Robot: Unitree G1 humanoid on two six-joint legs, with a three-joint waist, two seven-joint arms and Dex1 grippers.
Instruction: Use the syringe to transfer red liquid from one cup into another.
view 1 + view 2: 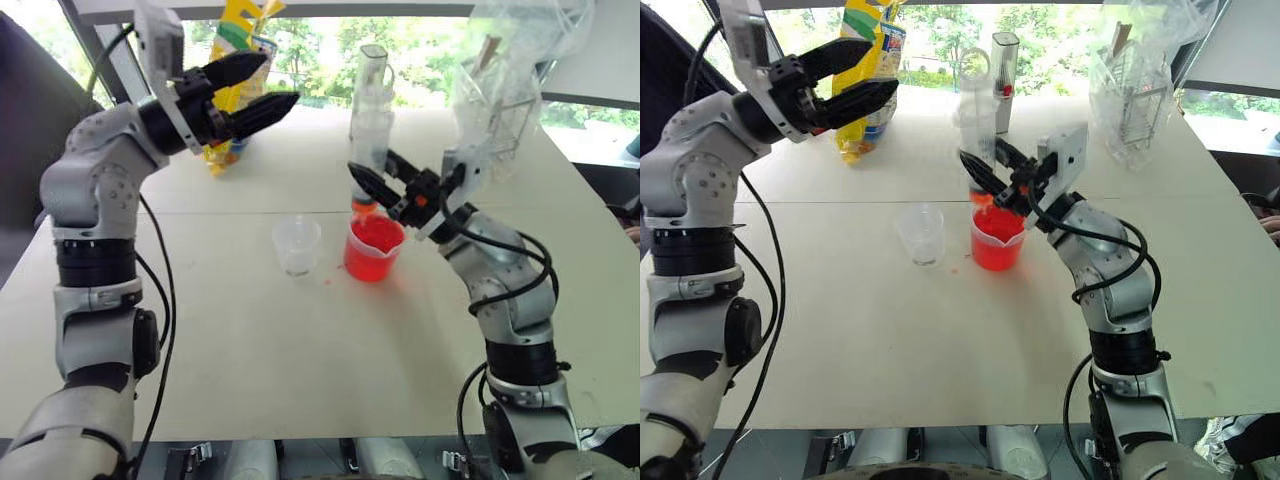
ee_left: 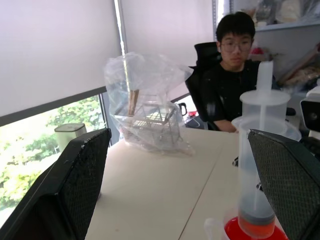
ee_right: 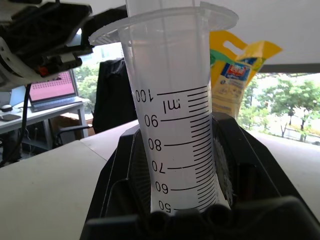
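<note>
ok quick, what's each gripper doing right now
Left gripper: open, empty, raised above the table.
Right gripper: shut on the syringe, held upright with its tip at the red beaker.

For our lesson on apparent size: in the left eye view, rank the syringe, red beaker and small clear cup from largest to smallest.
1. Syringe, tallest.
2. Red beaker.
3. Small clear cup, slightly smaller than the beaker beside it.

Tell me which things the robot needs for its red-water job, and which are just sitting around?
Needed: the syringe, held by the right gripper; the red beaker; the small clear cup.

Just sitting there: the yellow bag; the wire rack in a plastic bag.
</note>
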